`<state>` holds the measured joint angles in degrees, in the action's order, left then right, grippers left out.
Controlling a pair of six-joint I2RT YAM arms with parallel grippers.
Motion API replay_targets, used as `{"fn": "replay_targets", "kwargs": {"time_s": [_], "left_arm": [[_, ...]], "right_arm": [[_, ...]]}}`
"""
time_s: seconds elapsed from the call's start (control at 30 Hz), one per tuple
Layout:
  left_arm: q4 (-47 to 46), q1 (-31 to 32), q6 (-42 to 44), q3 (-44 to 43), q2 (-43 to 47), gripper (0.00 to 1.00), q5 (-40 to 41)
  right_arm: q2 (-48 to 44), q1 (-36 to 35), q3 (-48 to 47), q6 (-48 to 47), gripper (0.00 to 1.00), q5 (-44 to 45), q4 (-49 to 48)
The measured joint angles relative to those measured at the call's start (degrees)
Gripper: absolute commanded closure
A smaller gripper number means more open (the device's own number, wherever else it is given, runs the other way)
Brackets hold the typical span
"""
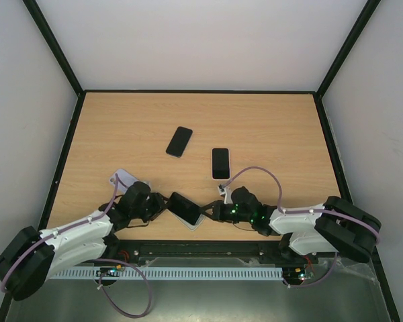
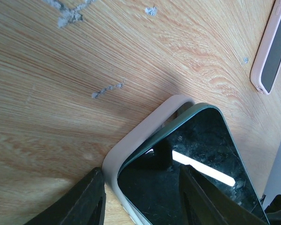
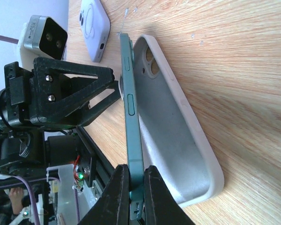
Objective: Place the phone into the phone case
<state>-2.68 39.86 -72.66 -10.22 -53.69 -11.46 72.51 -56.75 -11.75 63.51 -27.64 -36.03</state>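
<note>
Phone sits front-centre on the table between my arms, tilted on edge over the white case. Right gripper pinches the phone's end. Left gripper straddles the case corner, fingers apart; can't tell if clamped.

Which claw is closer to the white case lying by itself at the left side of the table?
Left. The left gripper sits just right of the white case; the right gripper is farther right, beyond the green phone it pinches.
</note>
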Motion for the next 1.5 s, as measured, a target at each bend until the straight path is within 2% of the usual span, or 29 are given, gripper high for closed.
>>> {"fn": "replay_targets", "kwargs": {"time_s": [0.27, 1.0, 1.5], "left_arm": [[-3.0, 0.0, -2.2, 1.2, -0.1, 0.57, -1.0], [-3.5, 0.0, -4.0, 1.3, -0.4, 0.58, -2.1], [-4.3, 0.0, -4.3, 0.7, -2.2, 0.59, -1.5]], "right_arm": [[0.4, -2.4, 0.2, 1.3, 0.92, 4.0, 0.8], [4.0, -6.0, 0.2, -0.1, 0.91, 11.0, 0.8], [1.5, -8.6, -2.3, -2.3, 0.77, 16.1, 10.3]]}}
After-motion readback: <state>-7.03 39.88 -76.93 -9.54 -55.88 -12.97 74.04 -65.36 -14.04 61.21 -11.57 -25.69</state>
